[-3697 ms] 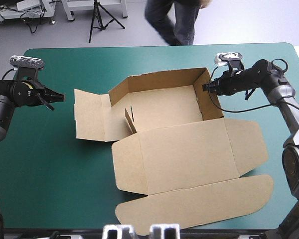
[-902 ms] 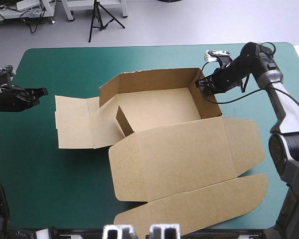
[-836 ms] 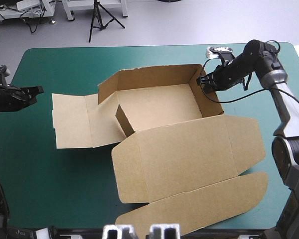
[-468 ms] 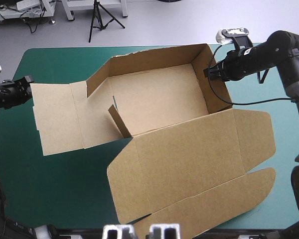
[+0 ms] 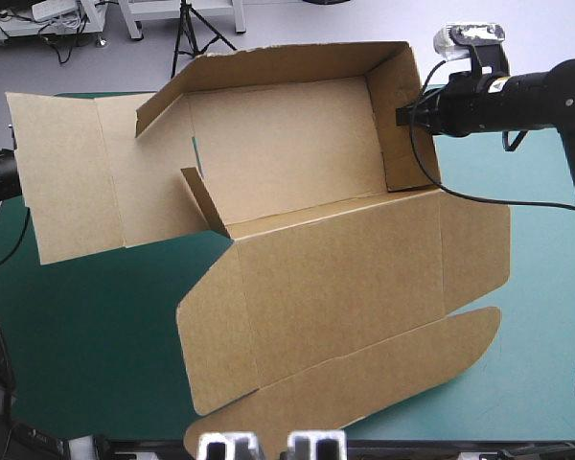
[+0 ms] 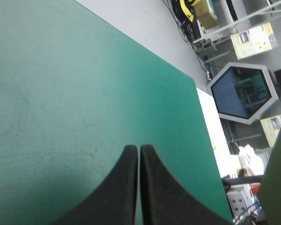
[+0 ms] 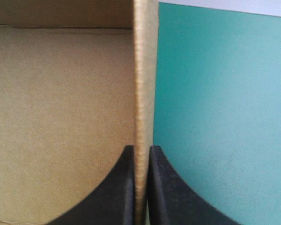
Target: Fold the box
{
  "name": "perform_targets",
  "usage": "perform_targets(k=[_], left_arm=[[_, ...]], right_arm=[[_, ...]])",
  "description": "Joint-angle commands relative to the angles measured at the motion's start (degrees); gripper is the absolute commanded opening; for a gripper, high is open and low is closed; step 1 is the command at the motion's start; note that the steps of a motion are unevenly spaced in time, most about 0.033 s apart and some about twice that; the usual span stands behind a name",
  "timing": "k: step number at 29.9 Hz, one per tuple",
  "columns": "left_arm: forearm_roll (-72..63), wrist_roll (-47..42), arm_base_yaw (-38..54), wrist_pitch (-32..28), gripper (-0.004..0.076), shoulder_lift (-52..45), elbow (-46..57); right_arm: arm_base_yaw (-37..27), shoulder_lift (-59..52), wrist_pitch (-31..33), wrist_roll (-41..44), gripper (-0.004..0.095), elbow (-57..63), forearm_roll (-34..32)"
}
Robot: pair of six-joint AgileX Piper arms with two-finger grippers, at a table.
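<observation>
The box (image 5: pixel 297 163) occupies the middle of the table (image 5: pixel 96 335). Its tray section lies toward the far edge, with the far wall overlapping that edge in the high view. The lid panel (image 5: pixel 345 278) extends from the tray's near side toward the near edge, and the tuck flap (image 5: pixel 364 383) lies beyond it, nearest the robot. The left side flap (image 5: pixel 67 177) spreads outward to the table's left edge. A small inner flap (image 5: pixel 201 196) stands at the tray's near left corner. The right gripper (image 7: pixel 141 154) enters from the right and clamps the tray's right wall (image 5: pixel 402 144), one finger inside the tray and one outside. The left gripper (image 6: pixel 139 152) is under the left side flap, fingers together, over bare cover.
</observation>
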Motion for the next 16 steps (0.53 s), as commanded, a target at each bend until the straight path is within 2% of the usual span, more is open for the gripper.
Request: perform_targets(k=[1,16], left_arm=[[-5.77,-0.15,-2.32,5.89,0.0003,-4.59,-1.66],[-8.25,-2.0,-3.58,5.78,0.0003,-13.39,-1.66]], right_arm=[[-0.05,-2.46,-6.63,0.91,-0.0017,-1.72,2.75],[-0.05,2.47,-10.39,1.83,-0.0017,-1.72,2.56]])
